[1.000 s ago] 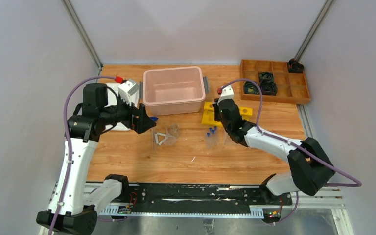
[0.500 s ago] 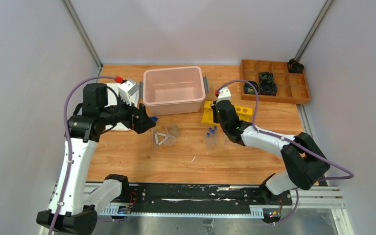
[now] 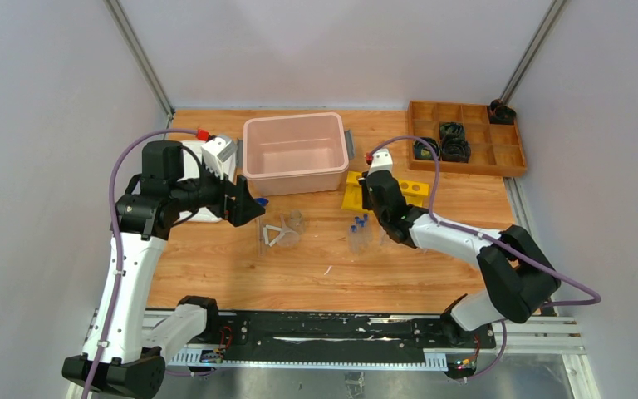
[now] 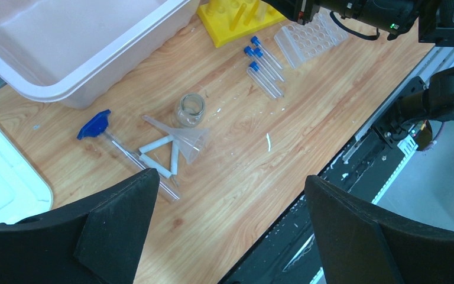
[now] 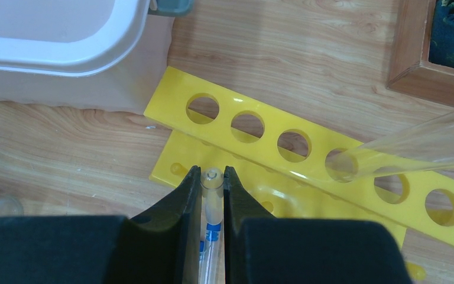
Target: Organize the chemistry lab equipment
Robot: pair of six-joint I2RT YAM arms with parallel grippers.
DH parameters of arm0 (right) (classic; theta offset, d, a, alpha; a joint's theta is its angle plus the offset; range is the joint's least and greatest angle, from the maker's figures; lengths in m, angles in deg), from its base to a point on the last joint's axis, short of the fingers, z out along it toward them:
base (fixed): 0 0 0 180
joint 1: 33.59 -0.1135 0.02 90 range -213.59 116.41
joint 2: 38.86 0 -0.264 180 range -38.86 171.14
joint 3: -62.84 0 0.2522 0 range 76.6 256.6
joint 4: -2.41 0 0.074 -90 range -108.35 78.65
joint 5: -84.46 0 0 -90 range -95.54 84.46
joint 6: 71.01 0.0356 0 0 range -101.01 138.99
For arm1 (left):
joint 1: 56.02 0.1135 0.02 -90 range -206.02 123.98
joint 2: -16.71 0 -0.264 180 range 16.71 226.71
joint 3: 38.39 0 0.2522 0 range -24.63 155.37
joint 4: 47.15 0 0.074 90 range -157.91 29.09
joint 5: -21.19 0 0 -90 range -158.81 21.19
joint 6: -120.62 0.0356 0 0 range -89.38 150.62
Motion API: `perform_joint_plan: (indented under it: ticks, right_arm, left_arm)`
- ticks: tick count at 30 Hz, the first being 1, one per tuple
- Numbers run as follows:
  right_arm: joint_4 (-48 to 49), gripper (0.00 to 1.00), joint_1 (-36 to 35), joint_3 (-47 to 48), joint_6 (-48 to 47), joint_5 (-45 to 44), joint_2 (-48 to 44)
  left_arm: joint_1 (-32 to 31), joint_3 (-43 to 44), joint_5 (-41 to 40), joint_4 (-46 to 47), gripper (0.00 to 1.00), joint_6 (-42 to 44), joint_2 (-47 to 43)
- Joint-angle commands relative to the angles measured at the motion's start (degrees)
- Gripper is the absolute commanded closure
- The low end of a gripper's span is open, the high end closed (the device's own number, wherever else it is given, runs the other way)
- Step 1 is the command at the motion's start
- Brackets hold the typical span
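A small clear tube point(image 5: 213, 198) is pinched between the fingers of the right gripper point(image 5: 211, 173) above the yellow six-hole tube rack point(image 5: 224, 116); the left gripper point(image 4: 230, 180) is spread wide with nothing in it.

The pinched tube's pale end is seen at the fingertips, over the rack's base plate just in front of its row of holes. A longer clear tube point(image 5: 414, 145) is seated in the fourth hole from the left and leans to the right. The rack is set just beside the pink tub point(image 5: 53, 35), with the wooden tray point(image 5: 411, 47) near it. Below the left gripper, the beaker point(image 4: 190, 109) is stood upright just beside the funnel point(image 4: 190, 143), which is laid on its side, and the thin rod point(image 4: 130, 157) is laid next to them. Loose blue-capped tubes point(image 4: 264, 68) are laid together on the table point(image 4: 307, 118), near the clear rack point(image 4: 310, 38).
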Motion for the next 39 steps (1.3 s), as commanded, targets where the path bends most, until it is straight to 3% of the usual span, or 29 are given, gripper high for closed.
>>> perform_joint_plan:
  ticks: [1,17,27,39]
  right_arm:
    - [-0.8,1.0,0.7,-1.5,2.2,-0.1,-2.3]
    - [-2.5,1.0,0.3,-2.7,4.2,1.4,-3.6]
    - [-4.5,1.0,-1.6,-3.8,3.7,0.6,-9.6]
    - [-2.9,1.0,-0.3,3.5,-0.6,-3.5,-6.5]
  left_arm:
    - [-0.4,0.7,0.9,-0.1,0.0,0.8,-0.4]
    - [-0.4,0.4,0.8,-0.1,0.0,0.9,-0.8]
    - [-0.4,-0.1,1.2,-0.1,0.0,0.9,-0.9]
    - [-0.4,-0.4,0.7,-0.1,0.0,1.2,-1.2]
